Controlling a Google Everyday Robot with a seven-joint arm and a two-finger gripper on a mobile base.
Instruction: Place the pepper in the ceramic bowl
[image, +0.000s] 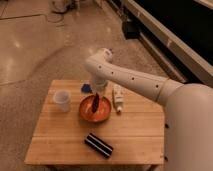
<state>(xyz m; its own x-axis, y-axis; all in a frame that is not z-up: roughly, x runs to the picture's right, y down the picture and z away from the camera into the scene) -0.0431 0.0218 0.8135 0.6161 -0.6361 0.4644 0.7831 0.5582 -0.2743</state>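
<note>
The gripper (95, 98) hangs over the middle of the table, right above the bowl, and it is opening to let go of the pepper (95, 103). I count one of each thing. From left to right: one see-through white cup (62, 99), one small blue thing (86, 88), one orange ceramic bowl (95, 110), one striped black block (98, 145), one white bottle (118, 96). The pepper is thin and dark red. It stands almost straight up and down, tip down in the bowl.
</note>
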